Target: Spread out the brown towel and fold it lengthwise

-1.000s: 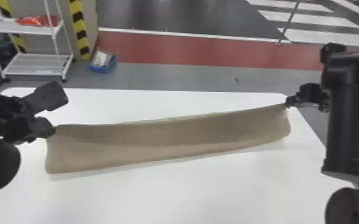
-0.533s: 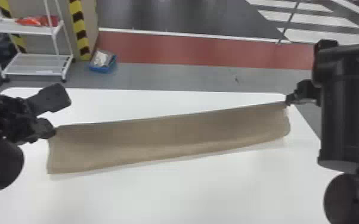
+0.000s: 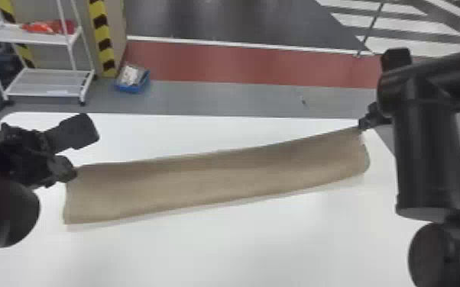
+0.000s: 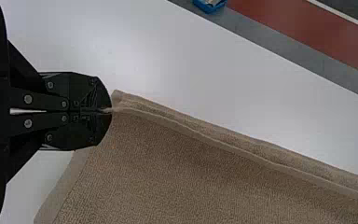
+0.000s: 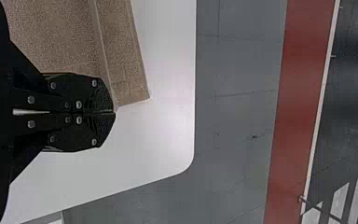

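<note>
Head view: brown towel (image 3: pixel 217 175) forms a long strip above or on the white surface (image 3: pixel 240 244), spanning left to right. Left gripper (image 4: pixel 110 111) is clamped on its far left corner; right gripper (image 5: pixel 114 112) is clamped at its far right end. This two-point hold likely keeps the long edge straight for lengthwise folding. The towel lies between both grippers, its body extending from their fingertips toward the near side.

brown towel (image 3: pixel 217 175): rough matt cloth; table (image 3: pixel 221 252) smooth.
</note>
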Tool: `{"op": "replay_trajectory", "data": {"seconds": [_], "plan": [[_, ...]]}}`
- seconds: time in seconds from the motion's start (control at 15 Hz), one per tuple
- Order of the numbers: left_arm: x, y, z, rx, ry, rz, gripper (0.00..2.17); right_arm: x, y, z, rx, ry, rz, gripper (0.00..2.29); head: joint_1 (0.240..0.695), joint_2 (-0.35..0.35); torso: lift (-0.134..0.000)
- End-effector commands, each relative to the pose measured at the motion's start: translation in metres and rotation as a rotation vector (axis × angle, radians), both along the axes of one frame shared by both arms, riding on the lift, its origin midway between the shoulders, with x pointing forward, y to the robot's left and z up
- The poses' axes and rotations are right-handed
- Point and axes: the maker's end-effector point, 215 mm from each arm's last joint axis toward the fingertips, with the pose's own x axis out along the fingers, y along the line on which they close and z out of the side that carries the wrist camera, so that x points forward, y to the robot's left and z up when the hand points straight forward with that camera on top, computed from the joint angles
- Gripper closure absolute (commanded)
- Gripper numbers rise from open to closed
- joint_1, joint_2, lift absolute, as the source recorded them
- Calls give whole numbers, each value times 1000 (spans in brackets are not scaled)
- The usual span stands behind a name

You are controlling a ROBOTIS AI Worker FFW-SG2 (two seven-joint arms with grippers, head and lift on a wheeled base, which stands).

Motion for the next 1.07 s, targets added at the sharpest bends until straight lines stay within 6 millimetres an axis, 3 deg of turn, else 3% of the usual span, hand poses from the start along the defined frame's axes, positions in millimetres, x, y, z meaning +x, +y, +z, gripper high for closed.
{"op": "replay_trajectory", "data": {"seconds": [0.0,0.33,0.67,1.0], "plan": [[2,1,1,4,-1,-1,1281,1,-2,-5,-36,17,14,1345,695,-153,-124],[7,-1,0,13,2,-4,1281,9,1,-8,-59,21,37,1345,695,-151,-124],[15,2,7,16,-5,2,1281,16,-3,4,-54,6,34,1345,684,-148,-124],[20,3,1,25,8,9,1281,23,-3,-4,-68,25,57,1345,678,-148,-124]]}}
